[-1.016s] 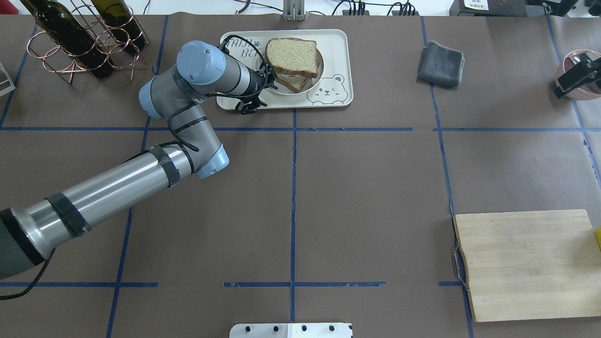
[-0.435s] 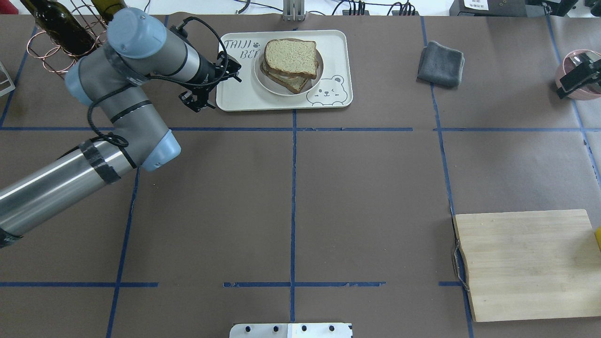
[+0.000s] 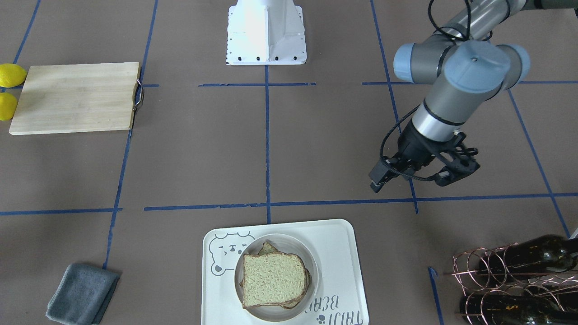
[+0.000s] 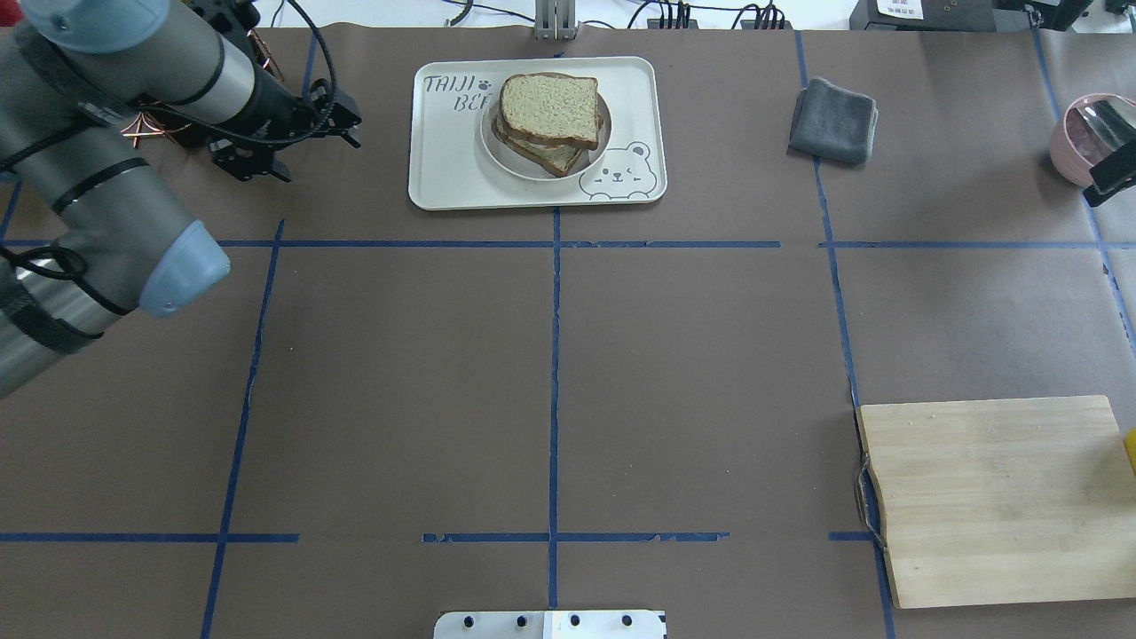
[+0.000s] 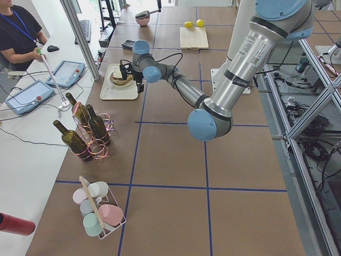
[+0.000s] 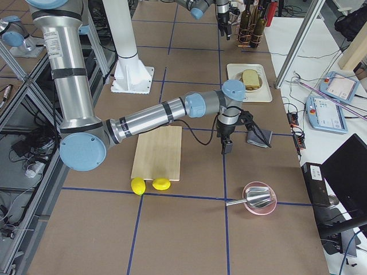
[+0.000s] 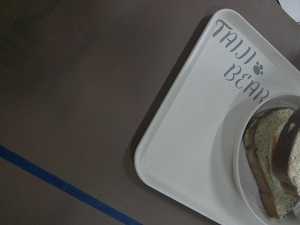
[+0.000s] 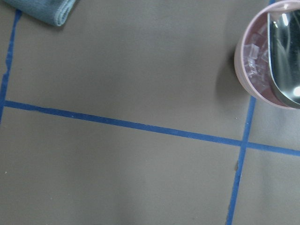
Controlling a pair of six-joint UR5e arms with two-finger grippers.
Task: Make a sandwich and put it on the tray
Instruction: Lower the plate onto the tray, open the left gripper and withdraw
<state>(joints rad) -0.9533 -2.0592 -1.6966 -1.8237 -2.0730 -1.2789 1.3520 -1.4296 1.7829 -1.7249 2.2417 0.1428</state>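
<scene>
Sandwich [image 4: 548, 111] lies flat in the white bowl [image 4: 524, 171] on the tray [image 4: 444, 169], at the far side of the bench [image 4: 692, 373]. Overhead mostly shows just the top slice, but the left wrist cam catches the stacked slices side-on. It's slightly wider across the bench, with a lower slice's corner poking toward the robot. Left hand [image 4: 297, 140] hangs left of the tray, fingers spread wide, holding nothing. Right hand [image 4: 1114, 173] is a sliver by the pink bowl [image 4: 1074, 133], open and empty.
</scene>
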